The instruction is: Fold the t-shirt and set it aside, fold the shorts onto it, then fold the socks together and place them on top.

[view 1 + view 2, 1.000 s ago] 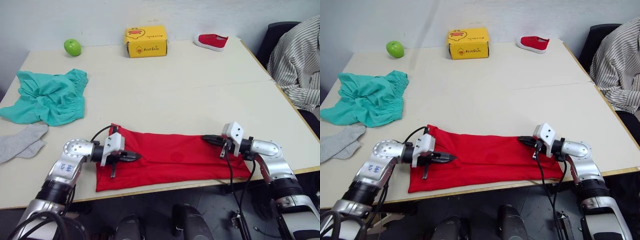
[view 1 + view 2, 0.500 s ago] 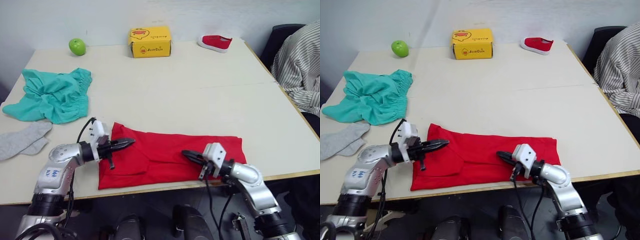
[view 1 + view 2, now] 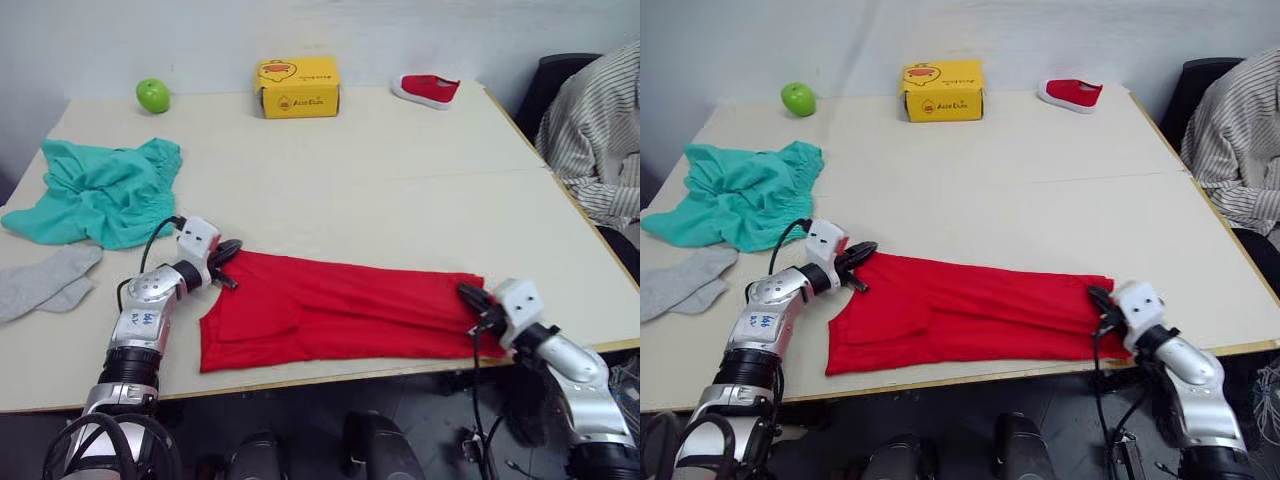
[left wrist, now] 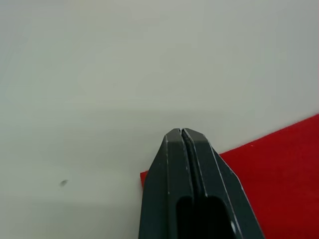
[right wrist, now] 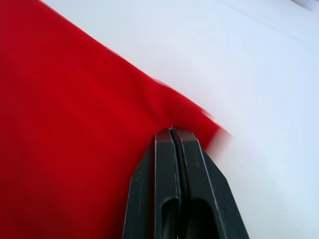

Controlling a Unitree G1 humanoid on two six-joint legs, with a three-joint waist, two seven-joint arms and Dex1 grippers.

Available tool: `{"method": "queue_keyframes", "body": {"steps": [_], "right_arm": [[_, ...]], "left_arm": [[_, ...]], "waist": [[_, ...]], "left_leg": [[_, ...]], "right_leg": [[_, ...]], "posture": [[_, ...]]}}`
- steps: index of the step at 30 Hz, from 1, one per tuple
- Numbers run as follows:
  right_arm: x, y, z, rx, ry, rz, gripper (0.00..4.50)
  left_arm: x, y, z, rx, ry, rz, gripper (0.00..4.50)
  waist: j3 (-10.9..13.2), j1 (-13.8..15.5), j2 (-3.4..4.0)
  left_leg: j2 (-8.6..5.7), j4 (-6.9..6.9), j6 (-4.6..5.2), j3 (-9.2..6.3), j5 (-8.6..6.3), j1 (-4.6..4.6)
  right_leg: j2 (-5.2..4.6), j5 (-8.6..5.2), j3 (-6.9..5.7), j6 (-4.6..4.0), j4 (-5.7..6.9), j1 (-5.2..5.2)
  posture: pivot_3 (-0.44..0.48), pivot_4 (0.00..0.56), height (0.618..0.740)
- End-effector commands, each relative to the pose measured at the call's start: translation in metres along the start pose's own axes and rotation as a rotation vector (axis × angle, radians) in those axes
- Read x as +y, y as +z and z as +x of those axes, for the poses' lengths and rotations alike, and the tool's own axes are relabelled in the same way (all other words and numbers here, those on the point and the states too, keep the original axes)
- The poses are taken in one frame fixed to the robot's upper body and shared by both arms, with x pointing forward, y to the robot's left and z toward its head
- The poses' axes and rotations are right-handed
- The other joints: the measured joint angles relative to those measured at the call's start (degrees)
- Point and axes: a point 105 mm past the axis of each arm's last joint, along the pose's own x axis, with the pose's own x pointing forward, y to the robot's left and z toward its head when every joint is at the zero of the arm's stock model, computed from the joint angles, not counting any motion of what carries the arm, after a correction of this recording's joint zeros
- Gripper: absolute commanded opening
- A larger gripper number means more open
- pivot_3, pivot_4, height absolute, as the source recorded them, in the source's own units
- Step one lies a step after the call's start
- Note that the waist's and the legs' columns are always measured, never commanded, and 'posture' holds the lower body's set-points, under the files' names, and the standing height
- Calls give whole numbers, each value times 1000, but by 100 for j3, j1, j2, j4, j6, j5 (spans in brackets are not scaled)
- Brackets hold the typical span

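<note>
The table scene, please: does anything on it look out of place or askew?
Yes. A green apple, a yellow cardboard box and a small red shoe sit along the far edge, unrelated to the laundry. The teal-green fabric shorts lie crumpled.

Red t-shirt [image 3: 340, 315] folded lengthwise, flat.

Looks like an office or a lab room arranged for robot trials. Two plain beige surface [image 3: 400, 170] halves pushed together, with the seam visible at centre right of the frame, against a bare pale wall [image 3: 150, 30] along the top. At the right edge, a black office chair [image 3: 550, 85] and a seated person [image 3: 600, 140] in a striped shirt. Loose test items at the top: yellow carton [image 3: 297, 86], green apple [image 3: 152, 95], small red shoe [image 3: 425, 89].
</note>
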Motion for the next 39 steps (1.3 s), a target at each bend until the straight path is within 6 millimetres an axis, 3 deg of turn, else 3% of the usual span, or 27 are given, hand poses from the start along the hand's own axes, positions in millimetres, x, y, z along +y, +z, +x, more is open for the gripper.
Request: {"method": "queue_keyframes", "body": {"steps": [1,5,9,13,18,23,29,33,36,39], "right_arm": [[-21,3,-10,-25,-117,45,0],[-17,31,-5,-158,-93,62,0],[14,73,23,-299,60,55,0],[49,84,52,-303,179,42,0],[79,70,83,-232,247,-29,0],[60,46,89,-174,185,-36,0],[7,26,78,-111,82,-53,0],[-21,42,68,-179,115,-7,0],[-29,65,52,-236,307,126,0],[-30,69,43,-145,479,96,624]], "left_arm": [[17,-1,-16,-40,64,-82,32],[6,28,-25,-181,-46,-80,32],[-20,50,-33,-240,-230,23,32],[-56,42,-38,-192,-420,134,32],[-64,13,-41,-99,-404,159,32],[-49,-12,-56,-12,-300,154,32],[-39,-21,-79,18,-278,150,32],[-40,-5,-94,-70,-357,129,32],[-42,13,-108,-127,-462,96,32],[-48,25,-119,-117,-561,108,626]], "waist": [[0,-50,0],[2,-101,1],[4,-113,1],[4,-107,3],[4,-64,4],[3,-103,1],[2,-105,-1],[4,-113,2],[19,-126,24],[31,-128,42]], "left_leg": [[2,-6,-5,4,0,8],[2,-35,-24,6,8,18],[0,-42,-28,9,10,17],[0,-52,-30,11,11,23],[-2,-72,-33,14,15,18],[-1,-71,-26,16,14,19],[10,-77,-24,15,16,35],[10,-81,-20,15,17,37],[12,-86,-21,15,17,32],[16,-86,-21,14,17,30]], "right_leg": [[-2,-1,6,-2,2,0],[10,-9,9,-15,2,-2],[15,-11,12,-18,1,-6],[15,-13,14,-21,0,-6],[16,-18,14,-29,-17,-11],[8,-16,12,-26,-23,-9],[-4,-15,15,-25,-17,0],[-10,-15,16,-24,-15,0],[-4,-15,15,-24,-18,-5],[-5,-15,19,-24,-21,-6]], "posture": [[0,150,740],[0,150,740],[0,150,740],[0,150,740],[0,150,740],[0,150,740],[0,150,740],[0,150,740],[0,150,740],[0,150,740]]}}
